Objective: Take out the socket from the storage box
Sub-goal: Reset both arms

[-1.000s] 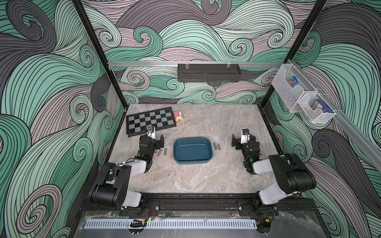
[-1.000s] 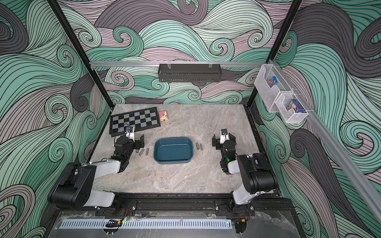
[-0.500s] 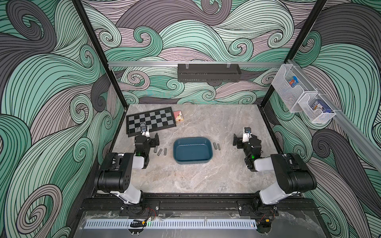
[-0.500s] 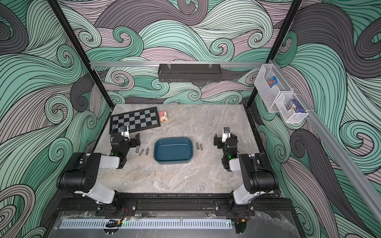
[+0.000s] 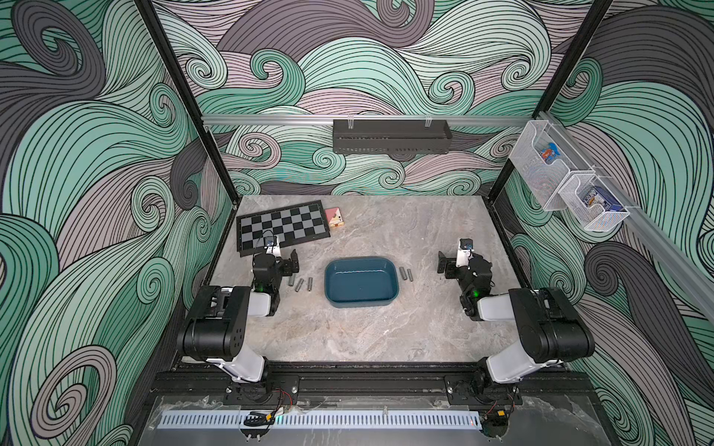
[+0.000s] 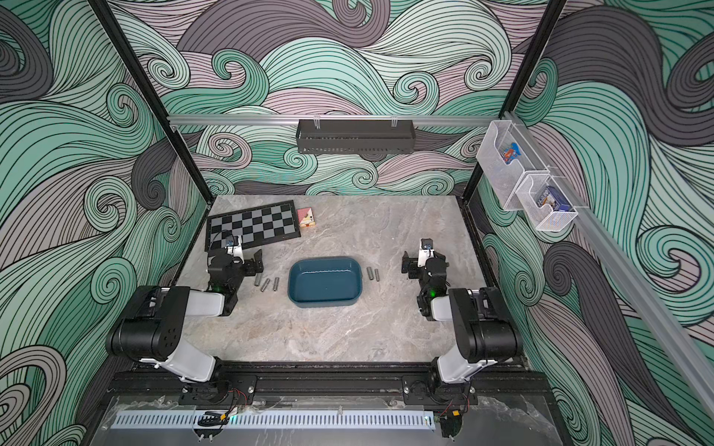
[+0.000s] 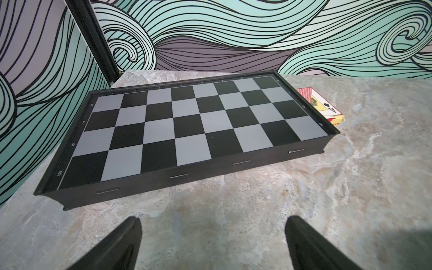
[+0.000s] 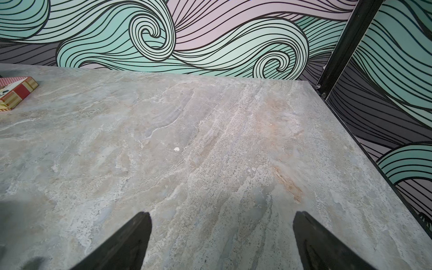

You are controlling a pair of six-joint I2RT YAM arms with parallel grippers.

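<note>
The storage box [image 5: 360, 306] [image 6: 325, 304], a shallow dark teal tub, sits mid-table in both top views; its inside shows only bare blue floor. Three grey sockets [image 5: 300, 284] [image 6: 265, 284] lie on the table just left of it. Two more sockets [image 5: 405, 274] [image 6: 373, 273] lie just right of it. My left gripper [image 5: 276, 255] [image 7: 213, 218] hovers low, left of the three sockets, open and empty, facing the chessboard. My right gripper [image 5: 463, 259] [image 8: 222, 214] stands open and empty over bare table, right of the two sockets.
A black and grey chessboard [image 5: 284, 226] [image 7: 198, 126] lies at the back left, with a card box [image 5: 334, 218] [image 7: 325, 106] beside it. A black perforated tray [image 5: 391, 136] hangs on the back wall. White mesh baskets [image 5: 568, 179] hang on the right wall.
The left arm has folded back toward its base, and its gripper has shifted slightly left, away from the sockets. The right gripper has drifted slightly back. Both stay open and empty.
</note>
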